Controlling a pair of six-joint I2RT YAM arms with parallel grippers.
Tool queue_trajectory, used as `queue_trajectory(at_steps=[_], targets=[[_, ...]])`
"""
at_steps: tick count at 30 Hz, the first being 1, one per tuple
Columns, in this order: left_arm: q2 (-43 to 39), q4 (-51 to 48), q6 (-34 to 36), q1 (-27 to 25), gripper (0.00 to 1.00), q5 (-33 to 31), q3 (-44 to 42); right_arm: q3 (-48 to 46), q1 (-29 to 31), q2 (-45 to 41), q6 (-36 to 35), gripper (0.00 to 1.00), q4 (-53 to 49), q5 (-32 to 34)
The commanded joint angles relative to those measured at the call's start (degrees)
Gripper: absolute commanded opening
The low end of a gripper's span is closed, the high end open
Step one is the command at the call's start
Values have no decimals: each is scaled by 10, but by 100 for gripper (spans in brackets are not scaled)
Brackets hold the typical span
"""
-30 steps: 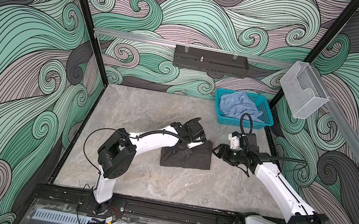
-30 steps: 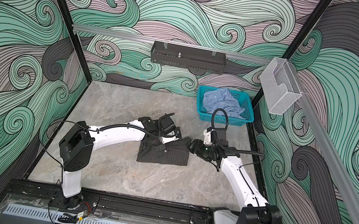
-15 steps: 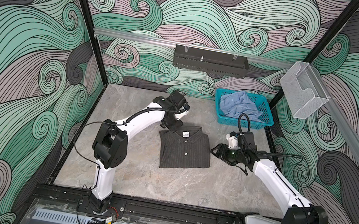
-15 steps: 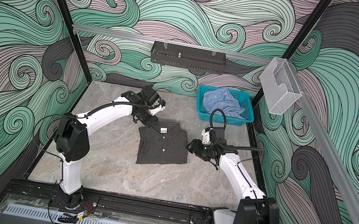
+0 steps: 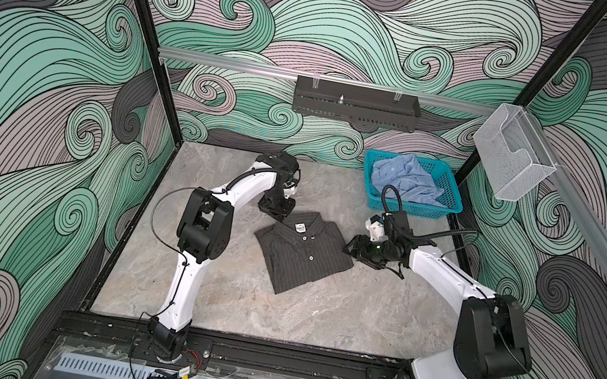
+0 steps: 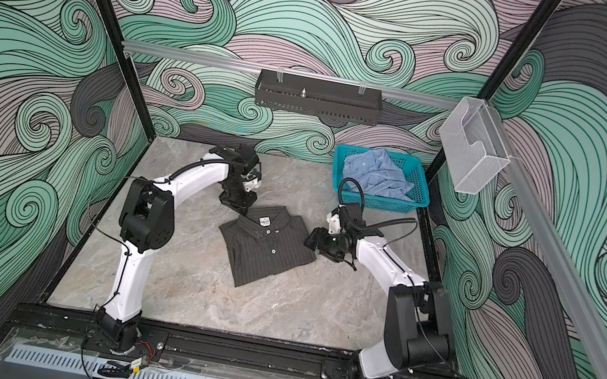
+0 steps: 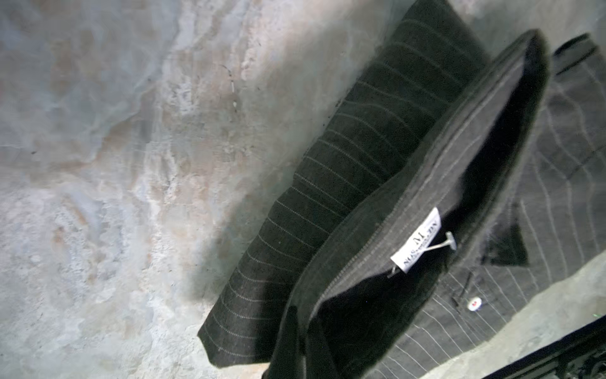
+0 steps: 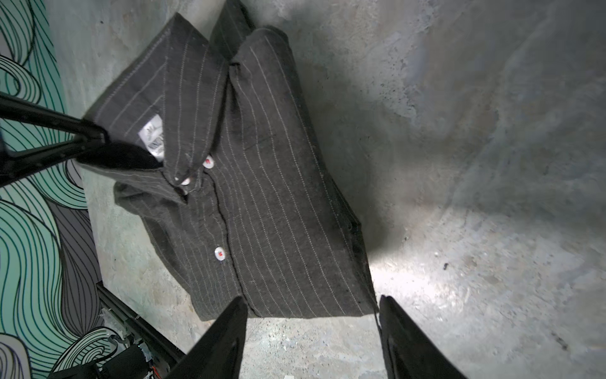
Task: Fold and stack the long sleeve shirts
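A dark charcoal pinstriped long sleeve shirt lies folded and skewed on the marble table, collar toward the back. My left gripper is shut on the collar band, seen pinched in the left wrist view beside the white size label. My right gripper stands open at the shirt's right edge; in the right wrist view its tips frame that edge without gripping. The light blue long sleeve shirt lies crumpled in the teal basket.
A black rack hangs on the back wall. A clear plastic holder sits on the right rail. The black front frame carries both arm bases. Bare marble lies in front of the dark shirt.
The left gripper carried the dark shirt's collar end from over the bundle toward the back, laying the shirt out collar up, then turned it askew. The right gripper stayed beside its right edge.
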Motion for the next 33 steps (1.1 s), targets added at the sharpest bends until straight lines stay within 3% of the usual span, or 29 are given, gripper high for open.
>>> queue_trajectory(at_steps=[1,5,6,8,11,16,20,27,30,33], targets=[[-14,-46,-30,10,0,14,8,28,9,43,-18,66,13,4],[-29,-44,-53,23,22,13,-11,62,10,95,-35,66,12,3],[-41,-38,-63,26,32,12,-26,69,10,103,-41,67,11,0],[-78,-18,-86,33,47,3,-68,86,10,118,-56,67,8,-4],[-162,35,-137,39,59,-6,-167,118,10,143,-80,67,-4,-9],[-243,159,-212,43,66,107,-351,145,20,182,-90,64,-14,-43],[-212,256,-232,46,99,207,-408,123,34,182,-72,55,0,-60],[-123,269,-184,50,95,273,-369,28,58,135,1,31,68,-100],[-98,249,-154,50,79,298,-336,-20,79,96,33,30,88,-100],[-92,222,-115,50,57,319,-313,-61,104,44,58,30,96,-94]])
